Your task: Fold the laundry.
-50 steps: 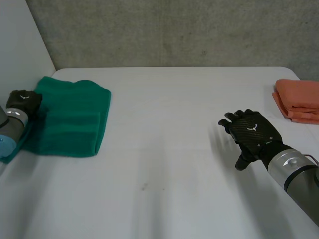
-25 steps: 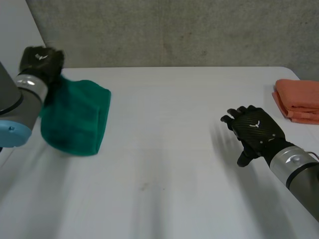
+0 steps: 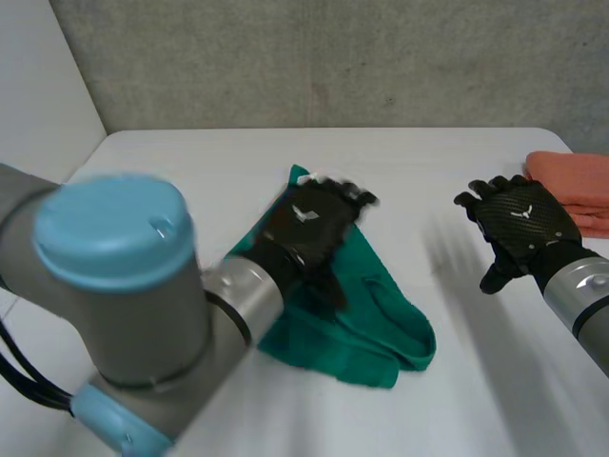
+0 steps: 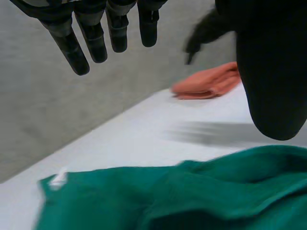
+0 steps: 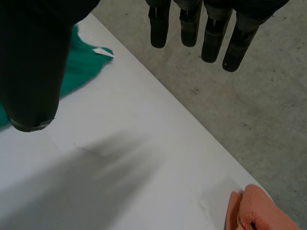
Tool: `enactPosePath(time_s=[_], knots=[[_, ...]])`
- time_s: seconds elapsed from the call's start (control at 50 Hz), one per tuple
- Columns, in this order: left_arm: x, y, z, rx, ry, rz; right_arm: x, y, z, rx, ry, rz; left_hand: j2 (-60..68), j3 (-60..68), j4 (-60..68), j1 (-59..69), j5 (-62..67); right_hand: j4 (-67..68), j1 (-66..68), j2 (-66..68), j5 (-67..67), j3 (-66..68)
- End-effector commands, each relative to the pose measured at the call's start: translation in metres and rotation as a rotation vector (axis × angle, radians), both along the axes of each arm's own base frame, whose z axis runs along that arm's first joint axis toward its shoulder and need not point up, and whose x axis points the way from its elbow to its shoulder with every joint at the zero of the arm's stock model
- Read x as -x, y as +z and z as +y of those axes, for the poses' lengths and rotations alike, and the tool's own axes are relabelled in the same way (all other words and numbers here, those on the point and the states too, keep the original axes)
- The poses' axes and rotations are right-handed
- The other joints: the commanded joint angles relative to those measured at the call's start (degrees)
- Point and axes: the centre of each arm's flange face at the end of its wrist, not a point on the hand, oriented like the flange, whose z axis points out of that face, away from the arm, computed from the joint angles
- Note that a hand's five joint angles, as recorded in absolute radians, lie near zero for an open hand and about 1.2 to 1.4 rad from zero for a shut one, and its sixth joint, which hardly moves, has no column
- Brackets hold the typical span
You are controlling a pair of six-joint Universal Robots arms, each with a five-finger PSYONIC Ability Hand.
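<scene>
The crumpled green towel [image 3: 381,324] lies just under the left hand [image 3: 309,228], its long side seemingly across the straight, empty fingers [image 4: 93,40], while the right hand [image 3: 519,224], spread wide and also empty, hovers farther off, near the folded orange cloth [image 3: 571,186].

two cloths lie here: one rumpled dark-green terry towel [image 3: 381,319] and one folded salmon-orange cloth [image 3: 574,183]. there is one white table [image 3: 190,157] under them. two black robot hands are over it, the left hand [image 3: 306,227] and the right hand [image 3: 521,225], one on each of two grey-jointed arms, the left arm [image 3: 238,303] and the right arm [image 3: 582,303].
</scene>
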Motion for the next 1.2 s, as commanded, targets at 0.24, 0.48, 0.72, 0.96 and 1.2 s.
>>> enactPosePath(time_s=[0.24, 0.48, 0.72, 0.96, 1.2], knots=[[-0.063, -0.027, -0.109, 0.079, 0.133, -0.181, -0.039, 0.015, 0.023, -0.128, 0.126, -0.085, 0.4, 0.1, 0.5, 0.9, -0.4, -3.2, -1.4, -2.5, -3.8, -2.4], [-0.063, -0.053, -0.083, -0.074, 0.078, -0.214, -0.082, -0.024, 0.014, -0.302, 0.202, -0.091, 4.1, 3.8, 4.2, 4.6, 3.3, -3.2, -1.4, -2.5, -3.8, -2.4], [-0.018, -0.05, -0.045, -0.084, -0.024, -0.107, -0.067, -0.032, 0.011, -0.241, 0.117, 0.052, 11.3, 11.0, 11.4, 11.9, 10.5, -3.2, -1.4, -2.5, -3.8, -2.4], [0.019, -0.092, -0.043, -0.11, -0.064, -0.153, -0.045, -0.029, 0.013, -0.227, 0.127, 0.089, 21.2, 20.9, 21.3, 21.8, 20.4, -3.2, -1.4, -2.5, -3.8, -2.4], [0.021, -0.094, -0.059, -0.057, 0.02, -0.183, -0.03, -0.027, -0.001, -0.219, 0.081, 0.088, 63.1, 62.8, 63.2, 63.6, 62.3, -3.2, -1.4, -2.5, -3.8, -2.4]])
